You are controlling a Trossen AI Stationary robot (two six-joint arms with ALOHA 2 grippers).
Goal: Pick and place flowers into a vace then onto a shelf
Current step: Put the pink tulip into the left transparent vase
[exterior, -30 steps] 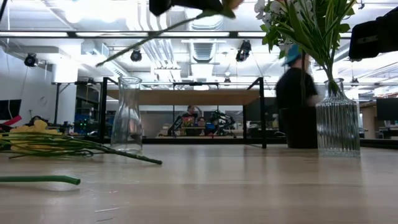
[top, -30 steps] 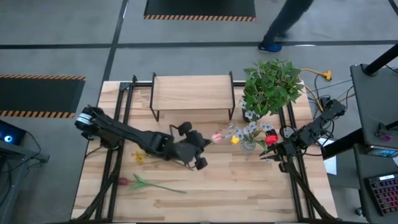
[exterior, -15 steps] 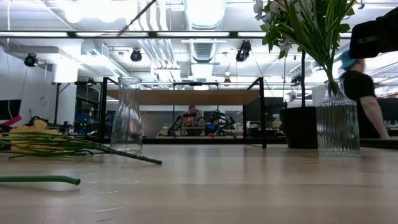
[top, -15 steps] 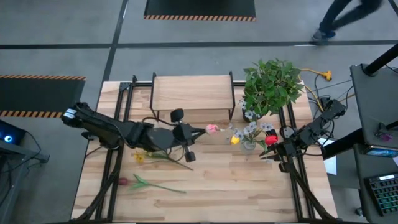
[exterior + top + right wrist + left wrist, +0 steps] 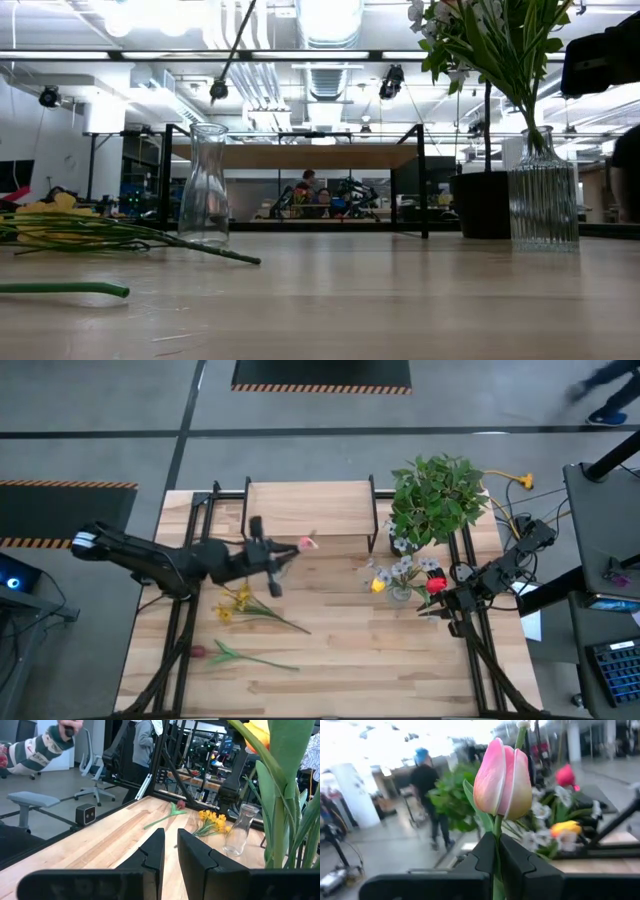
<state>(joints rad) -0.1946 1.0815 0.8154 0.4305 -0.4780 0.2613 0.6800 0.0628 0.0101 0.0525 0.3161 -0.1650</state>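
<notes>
Wood-topped desk (image 5: 400, 660) on a grey workshop floor, with the shelf (image 5: 308, 508) standing at its far edge.

I read the left arm as stretched high across the desk from its left side, wrist reaching toward the shelf's near edge. The left gripper (image 5: 272, 553) has its fingers (image 5: 485, 855) clamped on the stem of a pink tulip (image 5: 503, 779), head pointing away from the wrist; from above the bloom sits just at the shelf's front edge.

An empty clear glass carafe (image 5: 204, 184) stands on the desk in front of the shelf; from above it is hidden, probably under the left arm.

A ribbed vase (image 5: 543, 206) holding several flowers (image 5: 403, 572) stands right of centre, beside the potted plant (image 5: 437, 498).

The right arm waits at the desk's right edge, folded back; the right gripper (image 5: 169, 851) has its fingers nearly together with a narrow gap, holding nothing.

Loose yellow flowers (image 5: 240, 603) and a red flower (image 5: 205, 652) lie on the desk's left half.
</notes>
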